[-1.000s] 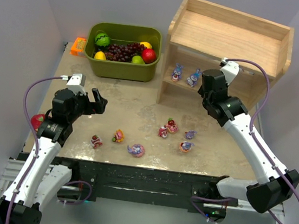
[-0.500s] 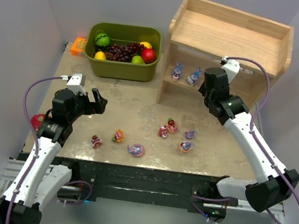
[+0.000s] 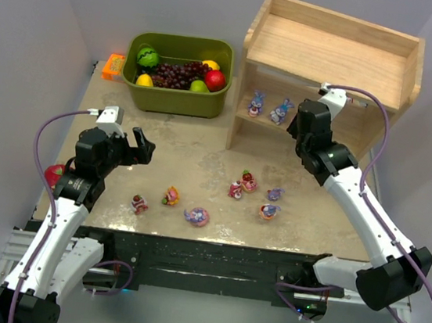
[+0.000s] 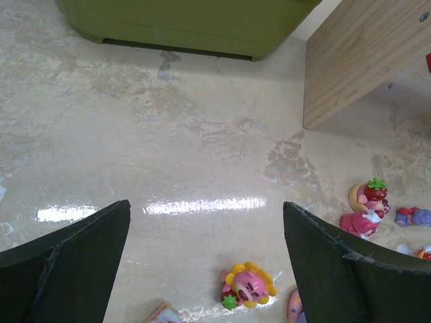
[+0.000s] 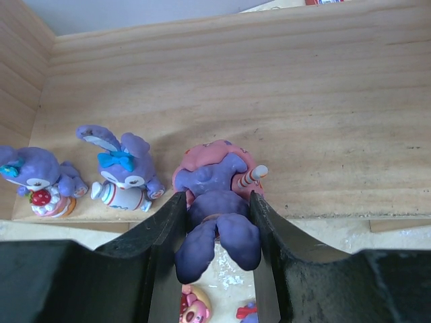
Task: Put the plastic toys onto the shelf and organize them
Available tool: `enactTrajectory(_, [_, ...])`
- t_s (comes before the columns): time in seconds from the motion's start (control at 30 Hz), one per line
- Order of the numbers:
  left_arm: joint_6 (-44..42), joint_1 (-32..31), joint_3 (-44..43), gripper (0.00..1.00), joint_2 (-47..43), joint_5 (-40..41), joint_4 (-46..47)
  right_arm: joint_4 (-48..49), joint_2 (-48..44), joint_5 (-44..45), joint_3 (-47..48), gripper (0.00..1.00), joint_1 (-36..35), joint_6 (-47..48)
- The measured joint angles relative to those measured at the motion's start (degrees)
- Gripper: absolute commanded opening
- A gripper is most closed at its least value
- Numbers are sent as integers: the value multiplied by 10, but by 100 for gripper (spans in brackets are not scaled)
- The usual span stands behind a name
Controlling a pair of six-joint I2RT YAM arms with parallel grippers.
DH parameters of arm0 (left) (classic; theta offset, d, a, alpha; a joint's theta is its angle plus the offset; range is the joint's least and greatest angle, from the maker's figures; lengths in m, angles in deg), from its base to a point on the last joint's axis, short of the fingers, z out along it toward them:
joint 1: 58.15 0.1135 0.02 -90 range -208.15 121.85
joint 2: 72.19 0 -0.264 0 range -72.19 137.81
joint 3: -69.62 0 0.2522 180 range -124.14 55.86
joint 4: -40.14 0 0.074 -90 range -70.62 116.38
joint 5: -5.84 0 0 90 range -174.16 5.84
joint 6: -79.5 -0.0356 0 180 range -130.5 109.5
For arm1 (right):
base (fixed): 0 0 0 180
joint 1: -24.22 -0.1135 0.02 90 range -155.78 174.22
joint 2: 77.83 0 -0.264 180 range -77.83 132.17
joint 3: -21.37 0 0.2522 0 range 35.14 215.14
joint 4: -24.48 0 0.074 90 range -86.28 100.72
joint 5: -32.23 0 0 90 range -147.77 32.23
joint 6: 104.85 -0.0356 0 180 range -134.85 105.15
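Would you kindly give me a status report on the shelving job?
Right end effector shut on purple bunny at lower tier of shelf. Left end effector open, empty. Two bunnies alongside, nothing blocking.

Right pincer [image 5: 215, 205] clamped; left pincer [image 4: 205, 208] spread wide.

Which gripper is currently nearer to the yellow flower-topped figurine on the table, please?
The left. The left gripper hovers open just beyond and left of the flower-topped figurine; the right gripper is at the shelf, holding a bunny.
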Motion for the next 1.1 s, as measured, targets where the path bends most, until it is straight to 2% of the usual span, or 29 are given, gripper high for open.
enactTrajectory(0.67, [0, 0, 0, 100, 3, 0, 0, 123, -57, -5, -124, 8, 4, 29])
enactTrajectory(0.77, [0, 0, 0, 100, 3, 0, 0, 139, -58, -5, -131, 12, 4, 34])
enactTrajectory(0.97, [0, 0, 0, 99, 3, 1, 0, 161, -53, -2, -137, 30, 4, 41])
enactTrajectory(1.1, [0, 0, 0, 100, 3, 1, 0, 174, -50, 1, -140, 36, 4, 44])
